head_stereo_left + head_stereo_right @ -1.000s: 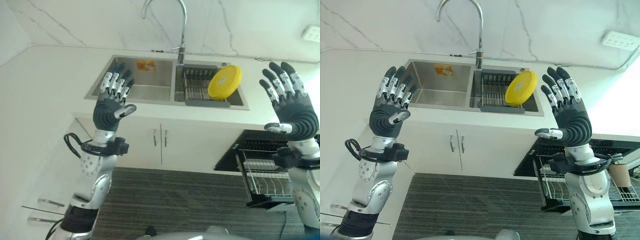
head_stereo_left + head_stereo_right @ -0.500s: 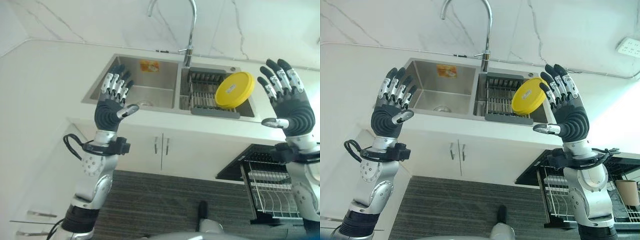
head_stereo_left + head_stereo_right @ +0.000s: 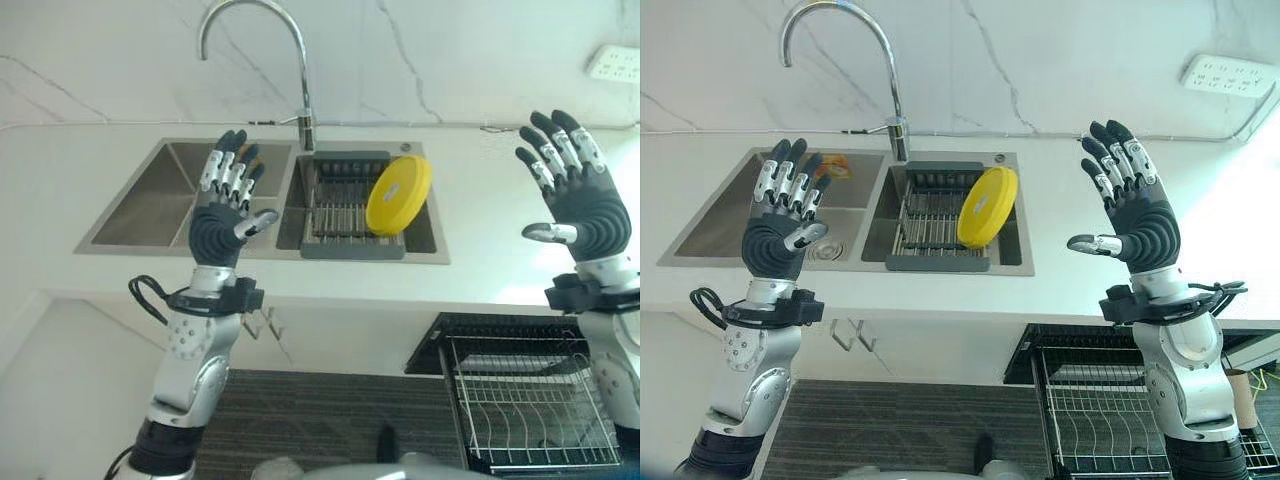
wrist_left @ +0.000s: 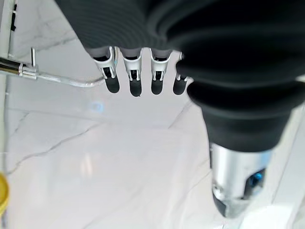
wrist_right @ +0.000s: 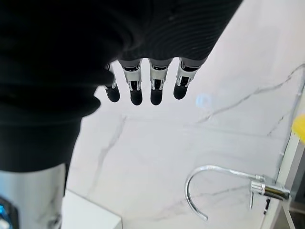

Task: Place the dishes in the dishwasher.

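A yellow plate [image 3: 398,194] leans on edge in the dark drying rack [image 3: 336,207] inside the right basin of the steel sink [image 3: 140,205]. My left hand [image 3: 222,214] is raised in front of the sink's middle, fingers straight and open, holding nothing. My right hand [image 3: 581,205] is held up over the white counter to the right of the sink, also open and empty. The dishwasher's pulled-out wire rack [image 3: 530,405] sits low at the right, below my right hand.
A tall chrome faucet [image 3: 263,50] arches over the sink against the marble wall. A wall socket [image 3: 613,62] is at the top right. White cabinet doors with handles [image 3: 262,322] run under the counter. An orange item [image 3: 836,165] lies in the left basin.
The camera has shifted, so the sink now appears closer and more level. Both hands stay raised and open.
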You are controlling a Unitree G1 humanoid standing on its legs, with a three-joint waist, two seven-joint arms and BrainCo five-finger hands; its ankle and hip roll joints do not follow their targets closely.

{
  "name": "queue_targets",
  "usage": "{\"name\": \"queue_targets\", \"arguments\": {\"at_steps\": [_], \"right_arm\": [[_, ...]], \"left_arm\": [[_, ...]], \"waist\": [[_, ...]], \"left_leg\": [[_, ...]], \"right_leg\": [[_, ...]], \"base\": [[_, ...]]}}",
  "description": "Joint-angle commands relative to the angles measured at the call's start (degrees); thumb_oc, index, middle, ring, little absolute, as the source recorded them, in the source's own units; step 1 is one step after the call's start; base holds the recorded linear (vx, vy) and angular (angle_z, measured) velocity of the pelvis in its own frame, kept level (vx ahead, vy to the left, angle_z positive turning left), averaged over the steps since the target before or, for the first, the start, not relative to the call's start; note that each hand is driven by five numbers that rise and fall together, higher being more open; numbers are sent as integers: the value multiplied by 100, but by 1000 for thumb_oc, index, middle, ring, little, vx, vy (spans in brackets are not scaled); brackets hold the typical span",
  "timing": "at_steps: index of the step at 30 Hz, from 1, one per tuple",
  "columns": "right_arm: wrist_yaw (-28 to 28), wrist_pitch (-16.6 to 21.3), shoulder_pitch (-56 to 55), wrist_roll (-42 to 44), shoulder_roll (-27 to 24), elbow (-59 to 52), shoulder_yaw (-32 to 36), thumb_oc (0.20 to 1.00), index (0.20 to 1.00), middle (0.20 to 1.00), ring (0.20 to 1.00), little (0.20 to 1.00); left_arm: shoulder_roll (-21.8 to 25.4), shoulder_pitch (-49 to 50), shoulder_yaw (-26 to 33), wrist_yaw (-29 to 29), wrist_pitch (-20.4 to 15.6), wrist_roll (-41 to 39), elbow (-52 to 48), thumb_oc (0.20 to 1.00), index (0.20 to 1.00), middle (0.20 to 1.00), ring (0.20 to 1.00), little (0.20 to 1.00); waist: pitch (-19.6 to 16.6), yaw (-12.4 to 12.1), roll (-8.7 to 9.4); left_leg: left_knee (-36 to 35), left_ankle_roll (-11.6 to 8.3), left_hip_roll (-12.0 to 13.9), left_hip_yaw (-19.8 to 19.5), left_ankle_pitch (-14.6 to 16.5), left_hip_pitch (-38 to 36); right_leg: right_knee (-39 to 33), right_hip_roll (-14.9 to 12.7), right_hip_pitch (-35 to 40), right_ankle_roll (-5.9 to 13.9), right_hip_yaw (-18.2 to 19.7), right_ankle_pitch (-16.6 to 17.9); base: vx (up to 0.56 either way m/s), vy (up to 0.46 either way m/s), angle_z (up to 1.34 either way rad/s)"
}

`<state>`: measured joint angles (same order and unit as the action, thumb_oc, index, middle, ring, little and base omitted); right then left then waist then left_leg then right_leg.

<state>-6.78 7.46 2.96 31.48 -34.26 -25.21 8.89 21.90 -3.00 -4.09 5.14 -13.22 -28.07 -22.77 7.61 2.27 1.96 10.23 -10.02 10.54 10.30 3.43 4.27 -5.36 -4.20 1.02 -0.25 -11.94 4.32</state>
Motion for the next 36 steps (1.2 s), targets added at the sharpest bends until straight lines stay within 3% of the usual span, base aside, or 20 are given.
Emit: {"name": "queue_targets", "arguments": {"at_steps": [1, 3, 5, 11, 16, 19, 22, 24, 26, 29, 32, 33, 34, 36], "right_arm": [[257, 159, 237, -343, -17, -324, -22, 1000, 1000, 1000, 1000, 1000], [361, 301, 272, -307, -95, -232, -31, 1000, 1000, 1000, 1000, 1000], [267, 322, 181, -142, -119, -217, 88, 1000, 1000, 1000, 1000, 1000], [297, 101, -71, 2, 68, -333, 236, 1000, 1000, 1000, 1000, 1000], [670, 56, 78, -240, 153, -252, 213, 1000, 1000, 1000, 1000, 1000], [754, -9, 109, -167, 259, -236, 206, 1000, 1000, 1000, 1000, 1000], [567, 26, 266, -108, 299, -163, 57, 1000, 1000, 1000, 1000, 1000], [499, 155, 458, -26, 197, -93, -42, 1000, 1000, 1000, 1000, 1000], [505, 286, 567, -22, 125, -43, -102, 1000, 1000, 1000, 1000, 1000], [404, 132, 774, 162, 50, -33, -293, 1000, 1000, 1000, 1000, 1000], [424, -129, 833, 448, 11, 49, -242, 1000, 1000, 1000, 1000, 1000], [415, -146, 841, 379, 17, 67, -236, 1000, 1000, 1000, 1000, 1000], [434, -167, 859, 220, -5, 81, -234, 1000, 1000, 1000, 1000, 1000], [371, -194, 1098, 263, -79, 158, -397, 1000, 1000, 1000, 1000, 1000]], "left_arm": [[199, -86, 121, -99, -395, -10, -243, 1000, 1000, 1000, 1000, 1000], [201, -155, 42, -77, -549, -69, -97, 1000, 1000, 1000, 1000, 1000], [236, -136, 87, -103, -620, -61, 6, 1000, 1000, 1000, 1000, 1000], [329, -220, 209, -130, -516, -96, -25, 1000, 1000, 1000, 1000, 1000], [349, -290, 221, -172, -386, -167, -56, 1000, 1000, 1000, 1000, 1000], [368, -209, 211, -201, -363, -77, -94, 1000, 1000, 1000, 1000, 1000], [442, -150, 255, -82, -424, 82, -119, 1000, 1000, 1000, 1000, 1000], [477, -189, 237, 6, -393, 143, -154, 1000, 1000, 1000, 1000, 1000], [471, -230, 214, 14, -345, 131, -159, 1000, 1000, 1000, 1000, 1000], [426, -203, 156, -58, -270, 152, -104, 1000, 1000, 1000, 1000, 1000], [433, -173, 114, -304, -313, 121, -81, 1000, 1000, 1000, 1000, 1000], [418, -172, 103, -338, -326, 93, -93, 1000, 1000, 1000, 1000, 1000], [400, -154, 86, -355, -376, 92, -124, 1000, 1000, 1000, 1000, 1000], [435, -225, 66, -207, -501, 38, -122, 1000, 1000, 1000, 1000, 1000]], "waist": [[-97, 33, -100], [-81, 69, -119], [-126, 139, -129], [-233, 178, -125], [-230, 107, -91], [-197, 62, -65], [-166, -104, -27], [-176, -202, -6], [-191, -239, 10], [-281, -268, 29], [-256, -220, 46], [-211, -253, 71], [-135, -335, 67], [-33, -358, 13]], "left_leg": [[-1523, 120, 164, 360, -1200, -421], [-1523, 109, 254, 234, -1234, -297], [-1523, 157, 180, 395, -996, -452], [-1523, 322, -74, 428, -712, -740], [-1523, 439, -207, 403, -603, -770], [-1523, 564, -258, 388, -554, -803], [-1523, 491, -101, 676, -545, -874], [-1523, 458, -28, 787, -555, -911], [-1523, 445, -12, 794, -556, -918], [-1523, 365, 90, 896, -620, -931], [-1304, 243, 5, 867, -651, -1056], [-1031, 212, -37, 733, -620, -924], [-769, 193, -120, 238, -600, -570], [-1224, 170, -26, -108, -803, -376]], "right_leg": [[36, -226, 473, 772, -114, -278], [36, -311, 536, 781, -178, -315], [36, -442, 570, 839, -281, -310], [36, -731, 584, 1052, -541, -168], [44, -840, 601, 1127, -696, -100], [510, -907, 511, 1119, -671, -98], [524, -1063, 444, 1163, -1234, 18], [218, -1003, 558, 1148, -1400, -1], [62, -925, 610, 1123, -1386, -1], [36, -804, 573, 1058, -1281, -90], [36, -550, 536, 882, -883, -190], [36, -549, 545, 853, -797, -193], [36, -503, 561, 829, -565, -223], [36, -519, 467, 890, -229, -217]], "base": [[108, 290, -24], [84, 290, -4], [71, 196, -20], [66, 167, -22], [50, 102, 6], [60, 80, -5], [4, -90, -28], [37, -202, -57], [42, -224, -28], [104, -335, -11], [104, -213, -11], [38, -98, -24], [16, -22, -35], [-18, 94, -46]]}}
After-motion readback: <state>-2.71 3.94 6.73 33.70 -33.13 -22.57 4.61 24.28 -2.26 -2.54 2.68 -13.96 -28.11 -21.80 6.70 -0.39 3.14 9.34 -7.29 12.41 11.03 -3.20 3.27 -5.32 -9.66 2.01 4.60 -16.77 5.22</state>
